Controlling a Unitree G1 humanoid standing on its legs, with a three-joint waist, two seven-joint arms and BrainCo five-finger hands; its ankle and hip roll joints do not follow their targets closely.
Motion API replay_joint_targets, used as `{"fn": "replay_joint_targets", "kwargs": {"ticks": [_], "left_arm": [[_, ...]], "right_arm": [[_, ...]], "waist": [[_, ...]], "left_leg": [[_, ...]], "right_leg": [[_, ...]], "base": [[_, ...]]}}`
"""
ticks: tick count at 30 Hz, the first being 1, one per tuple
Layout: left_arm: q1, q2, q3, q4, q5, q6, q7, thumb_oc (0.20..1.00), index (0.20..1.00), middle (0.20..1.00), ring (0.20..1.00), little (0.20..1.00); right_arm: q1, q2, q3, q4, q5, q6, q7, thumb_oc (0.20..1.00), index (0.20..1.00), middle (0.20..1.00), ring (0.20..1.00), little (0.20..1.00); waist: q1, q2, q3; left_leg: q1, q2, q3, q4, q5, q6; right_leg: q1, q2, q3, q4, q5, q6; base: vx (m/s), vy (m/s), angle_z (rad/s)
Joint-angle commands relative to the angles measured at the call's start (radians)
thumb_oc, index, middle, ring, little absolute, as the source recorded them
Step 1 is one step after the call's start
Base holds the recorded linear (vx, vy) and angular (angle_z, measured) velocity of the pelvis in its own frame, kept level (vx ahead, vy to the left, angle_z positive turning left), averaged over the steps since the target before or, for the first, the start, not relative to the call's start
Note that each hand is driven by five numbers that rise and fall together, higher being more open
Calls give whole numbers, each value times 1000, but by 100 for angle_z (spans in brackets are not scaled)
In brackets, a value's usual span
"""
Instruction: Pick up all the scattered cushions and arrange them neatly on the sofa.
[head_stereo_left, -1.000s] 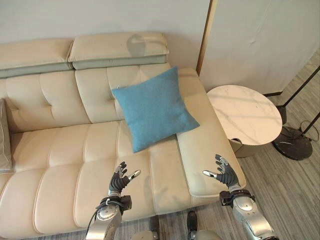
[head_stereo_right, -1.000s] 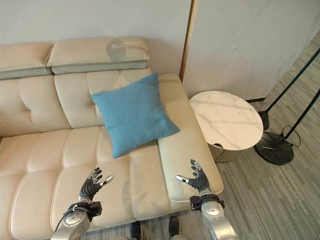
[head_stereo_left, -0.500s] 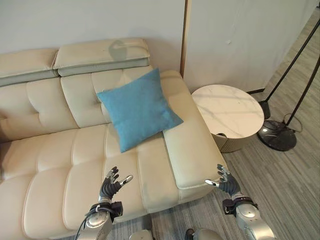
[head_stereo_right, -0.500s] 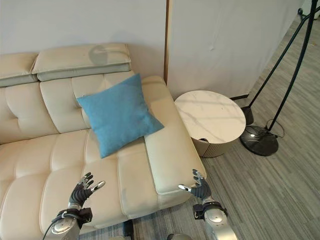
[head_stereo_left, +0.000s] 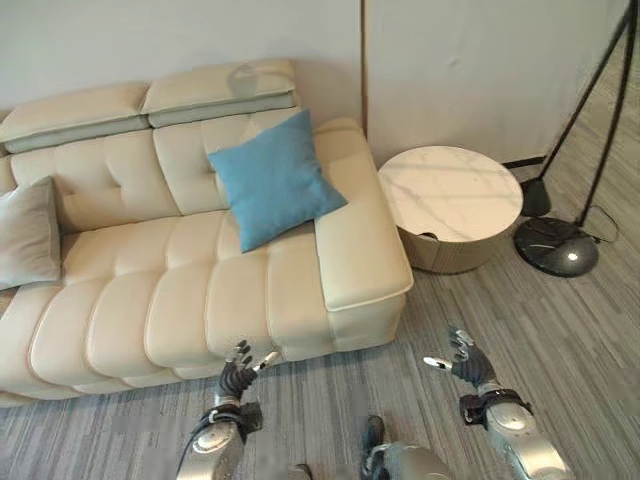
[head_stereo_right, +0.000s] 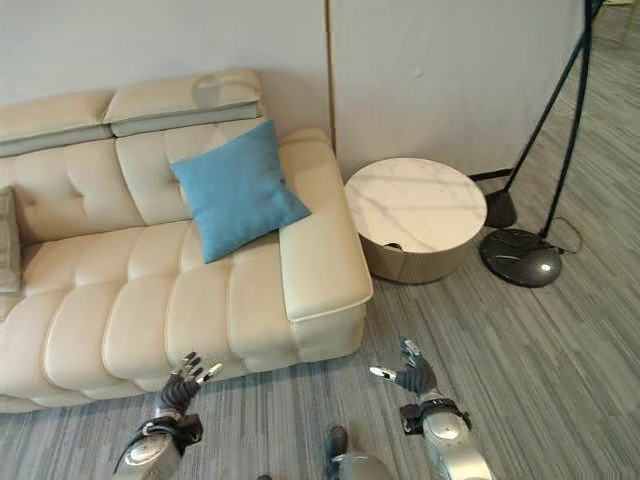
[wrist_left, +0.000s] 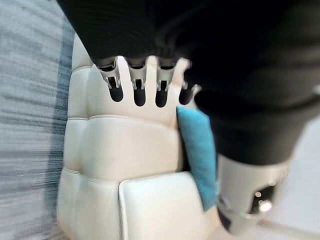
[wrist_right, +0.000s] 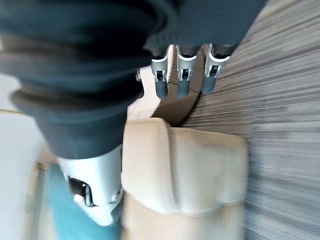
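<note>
Both arms are raised low in front of the body. The left hand (head_stereo_left: 238, 371) is held with its fingers (wrist_left: 139, 91) spread and relaxed, nothing gripped. The right hand (head_stereo_left: 467, 359) is likewise held open, thumb apart, palm turned inward.

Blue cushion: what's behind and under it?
The blue cushion leans on the sofa backrest, its lower corner on the seat, beside the right armrest. The upholstery it covers is hidden. A grey cushion sits at the far left.

Silver-grey arms, dark ribbed wrist covers, silver dark-tipped fingers on left hand (head_stereo_left: 238, 372) and right hand (head_stereo_left: 465, 361)
</note>
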Motion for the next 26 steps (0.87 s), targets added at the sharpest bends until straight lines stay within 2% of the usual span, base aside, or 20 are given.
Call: {"fn": "replay_joint_targets", "kwargs": {"ticks": [1, 11, 26], "left_arm": [[18, 67, 27, -50, 27, -32, -4, 1000, 1000, 1000, 1000, 1000], [39, 78, 16, -47, 46, -21, -19, 1000, 1000, 1000, 1000, 1000], [41, 74, 22, -15, 51, -17, -14, 1000, 1000, 1000, 1000, 1000]], "right_arm": [[-32, 15, 11, -63, -13, -51, -10, 1000, 1000, 1000, 1000, 1000], [-14, 38, 42, -56, -36, -40, 4, 1000, 1000, 1000, 1000, 1000], [-10, 52, 44, -20, -41, -34, 1, 1000, 1000, 1000, 1000, 1000]], "waist": [[4, -13, -26], [8, -32, -25], [4, -43, -39]], "left_leg": [[50, -66, 15, -60, 27, 8], [60, -83, 18, -60, 0, 24], [75, -85, 25, -60, -7, 27]], "right_leg": [[264, 6, -55, -395, 65, 57], [280, -17, -50, -409, 90, 82], [295, -19, -40, -409, 87, 87]], "base": [[20, 82, -4], [10, 95, -18], [0, 7, -2]]}}
